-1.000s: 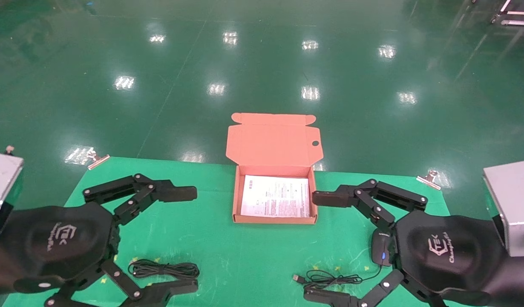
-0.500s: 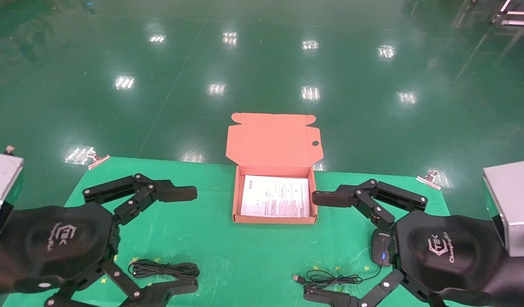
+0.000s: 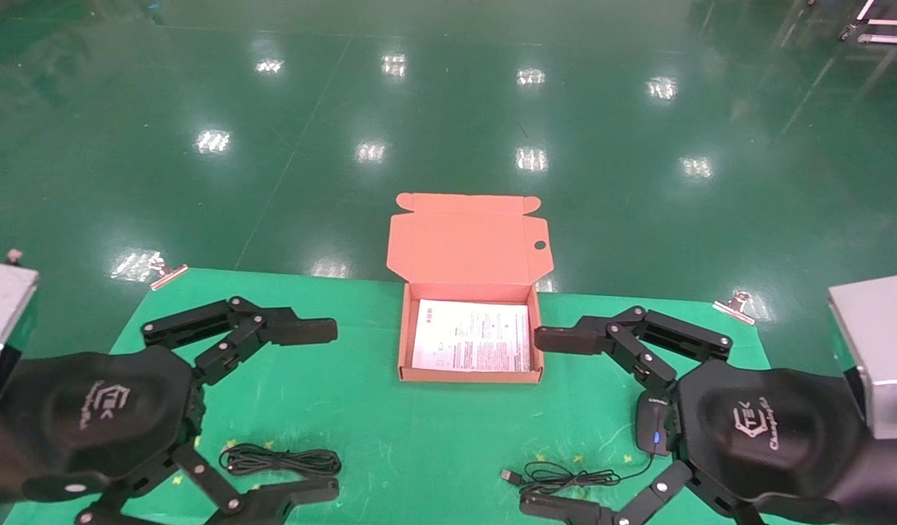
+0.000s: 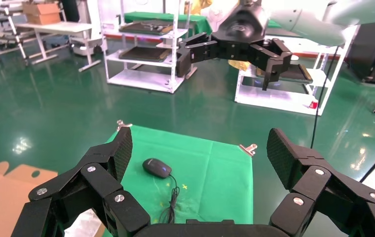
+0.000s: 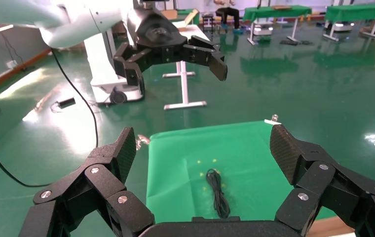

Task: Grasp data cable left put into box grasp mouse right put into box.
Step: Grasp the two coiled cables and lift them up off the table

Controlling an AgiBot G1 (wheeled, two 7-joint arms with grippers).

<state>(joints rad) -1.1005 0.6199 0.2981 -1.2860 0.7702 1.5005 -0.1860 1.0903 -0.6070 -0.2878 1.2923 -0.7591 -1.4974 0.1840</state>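
Observation:
The data cable point(image 3: 281, 461), a flat oval black bundle, lies on the green cloth near the front left; the right wrist view shows the data cable point(image 5: 217, 192) too. My left gripper point(image 3: 324, 410) hovers open above it, holding nothing. The black mouse point(image 3: 653, 423) with a blue light sits at the front right, partly under my right wrist, and the mouse point(image 4: 157, 168) also shows in the left wrist view. Its cord point(image 3: 565, 477) is bunched toward the front. My right gripper point(image 3: 542, 421) is open and empty. The orange box point(image 3: 469, 375) stands open between both grippers, with a white sheet inside.
The green cloth point(image 3: 390, 430) is held by metal clips at the far corners point(image 3: 168, 273) point(image 3: 736, 305). Grey blocks stand at the left edge point(image 3: 4, 321) and the right edge point(image 3: 875, 350). The box lid point(image 3: 467, 248) leans back past the table's far edge.

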